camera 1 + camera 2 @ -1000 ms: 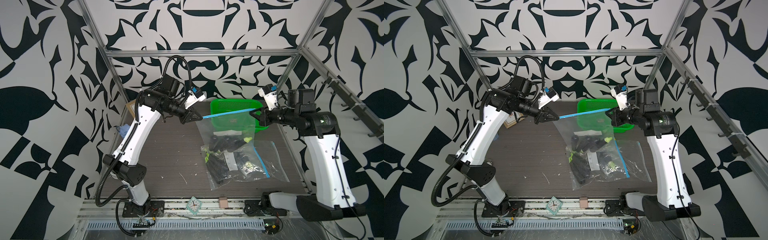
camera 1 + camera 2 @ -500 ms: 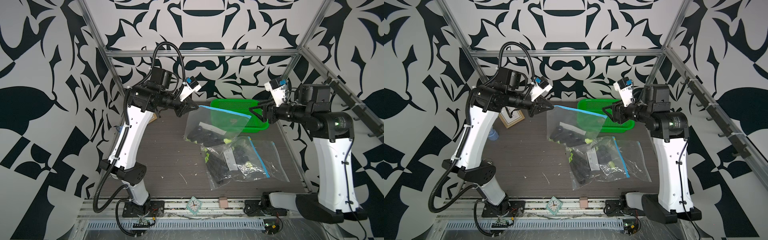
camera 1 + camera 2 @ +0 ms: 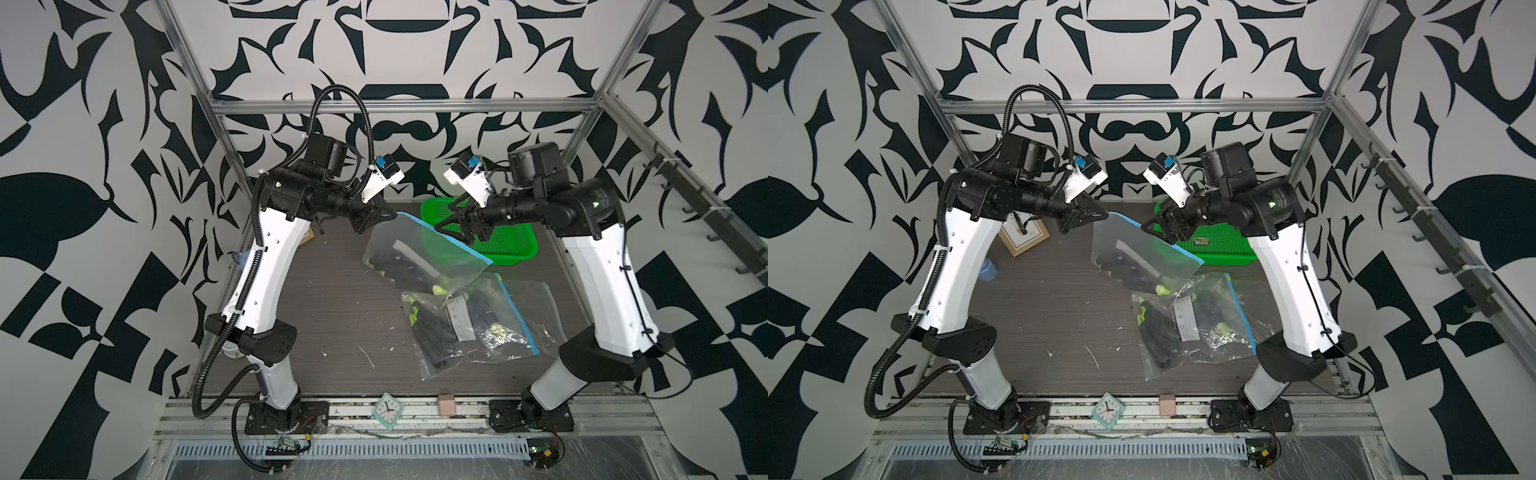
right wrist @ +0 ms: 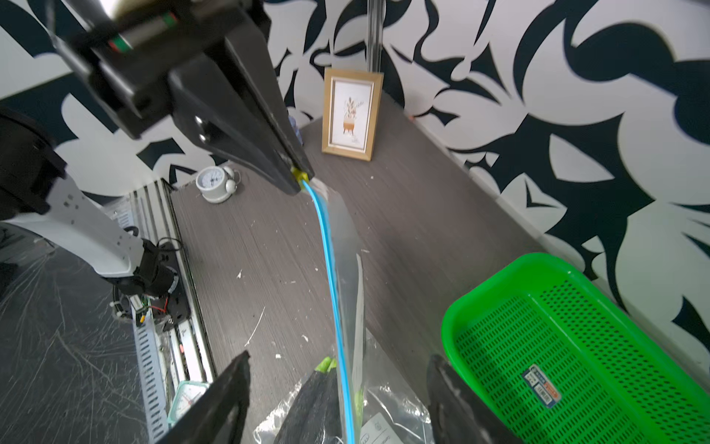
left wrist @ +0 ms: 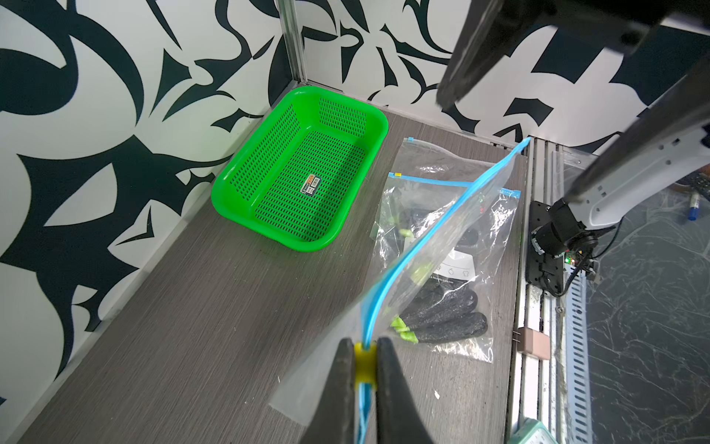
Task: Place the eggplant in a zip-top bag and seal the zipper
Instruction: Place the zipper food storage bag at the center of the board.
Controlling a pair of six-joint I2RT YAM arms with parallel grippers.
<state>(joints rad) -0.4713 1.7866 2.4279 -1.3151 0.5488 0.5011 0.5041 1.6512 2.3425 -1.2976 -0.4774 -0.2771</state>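
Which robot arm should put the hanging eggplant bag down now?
The left. The left gripper is shut on the bag's yellow slider, so the bag hangs from it alone. The right gripper is open, its fingers apart on either side of the zipper, holding nothing.

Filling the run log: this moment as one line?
clear blue-zippered plastic bag: hanging, dark eggplant inside | left gripper: shut on its yellow slider | right gripper: open

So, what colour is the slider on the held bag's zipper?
Yellow slider, clearest in the left wrist view.
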